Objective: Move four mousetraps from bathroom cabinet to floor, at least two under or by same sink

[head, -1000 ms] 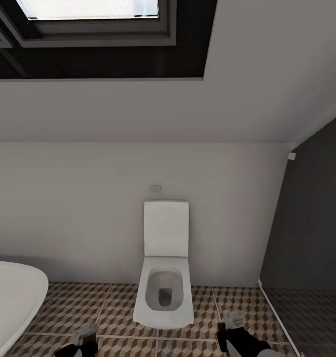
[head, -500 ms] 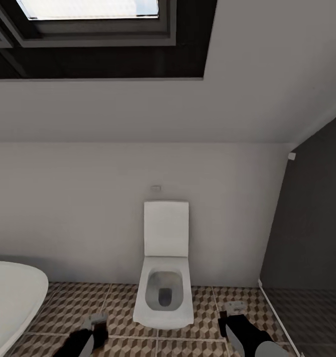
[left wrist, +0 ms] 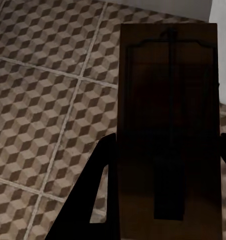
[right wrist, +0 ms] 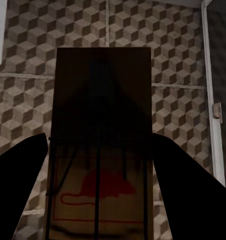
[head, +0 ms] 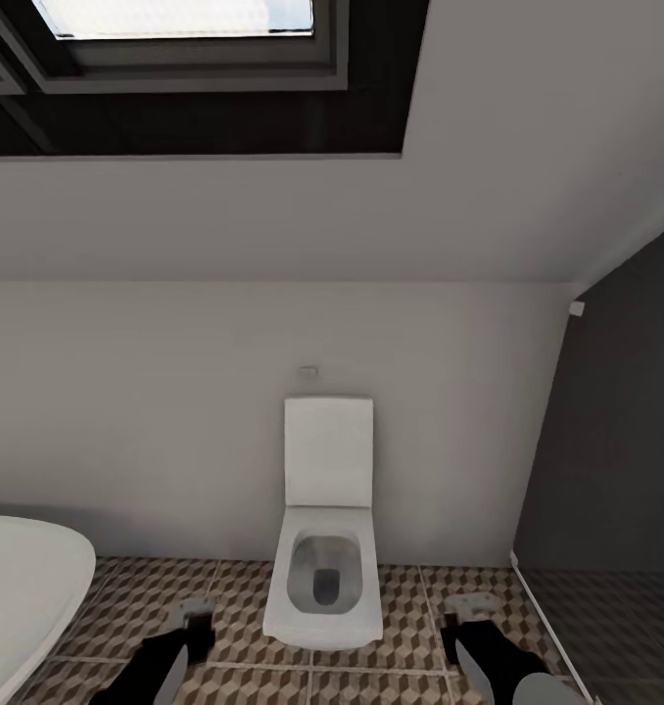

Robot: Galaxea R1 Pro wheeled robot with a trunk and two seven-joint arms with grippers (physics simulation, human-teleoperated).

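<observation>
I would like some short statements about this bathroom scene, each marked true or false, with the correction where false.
1. Each gripper holds a mousetrap. True: the left gripper holds a mousetrap, and the right gripper holds another mousetrap.
2. The toilet has its lid closed. False: the lid stands open.
3. The floor has a cube pattern. True.
4. The bathtub is right of the toilet. False: it is on the left.

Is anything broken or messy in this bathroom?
Nothing looks broken or spilled. The toilet sits straight with its lid up, and each tool holds a mousetrap above the bathroom floor.
</observation>
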